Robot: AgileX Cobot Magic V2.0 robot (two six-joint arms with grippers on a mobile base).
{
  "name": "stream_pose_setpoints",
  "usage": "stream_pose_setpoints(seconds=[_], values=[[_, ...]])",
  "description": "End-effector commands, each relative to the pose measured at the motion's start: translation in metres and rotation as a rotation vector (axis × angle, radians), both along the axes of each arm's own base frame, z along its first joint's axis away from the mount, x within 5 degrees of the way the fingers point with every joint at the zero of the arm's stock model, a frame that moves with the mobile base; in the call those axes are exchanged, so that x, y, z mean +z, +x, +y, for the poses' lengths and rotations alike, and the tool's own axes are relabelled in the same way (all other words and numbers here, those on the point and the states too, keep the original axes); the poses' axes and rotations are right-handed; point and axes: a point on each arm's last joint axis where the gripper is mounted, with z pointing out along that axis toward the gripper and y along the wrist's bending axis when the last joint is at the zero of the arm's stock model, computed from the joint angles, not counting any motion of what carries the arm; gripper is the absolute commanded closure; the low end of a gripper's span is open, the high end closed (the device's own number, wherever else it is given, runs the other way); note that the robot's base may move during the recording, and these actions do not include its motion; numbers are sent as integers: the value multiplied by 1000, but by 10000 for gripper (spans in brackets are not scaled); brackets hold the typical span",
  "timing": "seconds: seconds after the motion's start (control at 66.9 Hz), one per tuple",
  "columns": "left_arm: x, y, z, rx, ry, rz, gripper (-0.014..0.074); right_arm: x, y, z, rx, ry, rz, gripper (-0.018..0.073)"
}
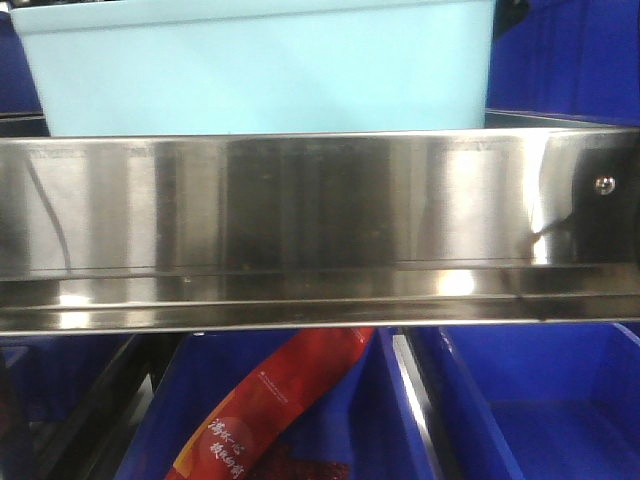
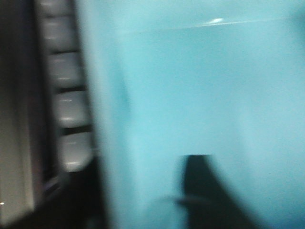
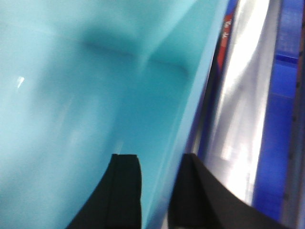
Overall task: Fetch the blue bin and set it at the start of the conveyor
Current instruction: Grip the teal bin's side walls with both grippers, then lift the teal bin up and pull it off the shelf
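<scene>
The blue bin (image 1: 260,65), a pale turquoise tub, fills the top of the front view behind a steel rail. In the right wrist view my right gripper (image 3: 159,160) straddles the blue bin (image 3: 86,109), one black finger (image 3: 125,191) inside it and the other outside. It is shut on the side wall. The left wrist view is blurred. There the blue bin (image 2: 200,86) fills the frame and one dark finger (image 2: 200,191) of my left gripper (image 2: 143,164) lies inside. The bin's rim runs between that finger and the dark outside, where the other finger is hidden. The conveyor start is out of view.
A shiny stainless-steel shelf rail (image 1: 320,230) crosses the front view below the bin. Dark blue storage bins (image 1: 540,400) sit under it, one holding a red packet (image 1: 290,400). More dark blue bins (image 1: 570,60) stand to the right of the tub. Grey ribbed segments (image 2: 69,95) run along the left.
</scene>
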Motion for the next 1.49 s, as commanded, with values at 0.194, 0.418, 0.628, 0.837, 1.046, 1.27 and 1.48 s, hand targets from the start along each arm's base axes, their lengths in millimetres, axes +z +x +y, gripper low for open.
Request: stream_pose_setpoints(seconds=[0.194,0.418,0.628,0.837,1.046,1.27,1.48], values=[[14,-7,2,8,-27,-14,708,27,-12,-5,-13,1,-57,711],[66,-42,1,-14,-60,-139,708,81,-46,-13,-13,29,-185,711],[129,-95,-1,-64,-118,-350,708,134,-90,-21,-12,61,-330,711],[162,-135,3,-91,-153,-455,708,166,-123,-29,-13,83,-428,711],[161,-132,5,-83,-119,-458,708,169,-127,-29,-13,85,-439,711],[160,-128,3,-83,-123,-480,708,169,-127,-29,-13,85,-437,711],[160,-125,4,-56,-148,-484,708,165,-123,-29,-13,82,-426,711]])
